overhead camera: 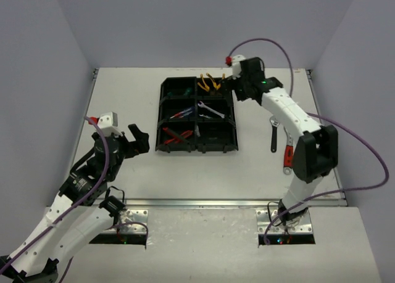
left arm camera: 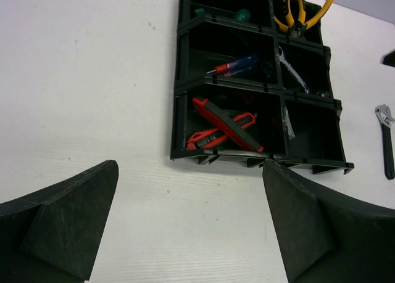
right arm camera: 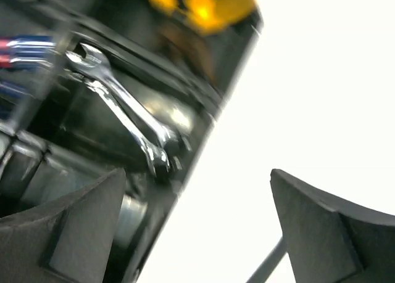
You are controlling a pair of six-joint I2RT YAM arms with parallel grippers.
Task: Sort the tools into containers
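Note:
The black organizer tray (overhead camera: 197, 150) lies mid-table. Yellow pliers (overhead camera: 212, 82) lie in its far right compartment, a silver wrench (overhead camera: 210, 109) in the middle right, a blue and red screwdriver (overhead camera: 181, 114) in the middle left, red-handled tools (overhead camera: 177, 135) in the near left. My right gripper (overhead camera: 232, 90) is open and empty over the tray's far right edge; its view shows the wrench (right arm camera: 123, 104) and pliers (right arm camera: 197, 2). My left gripper (overhead camera: 139, 140) is open and empty over bare table left of the tray (left arm camera: 259, 159). A green screwdriver handle (left arm camera: 241, 14) shows in the far left compartment.
A black-handled adjustable wrench (overhead camera: 273, 135) and a red-handled wrench (overhead camera: 287, 155) lie on the table right of the tray, the red one partly behind my right arm. The black one also shows in the left wrist view (left arm camera: 387, 141).

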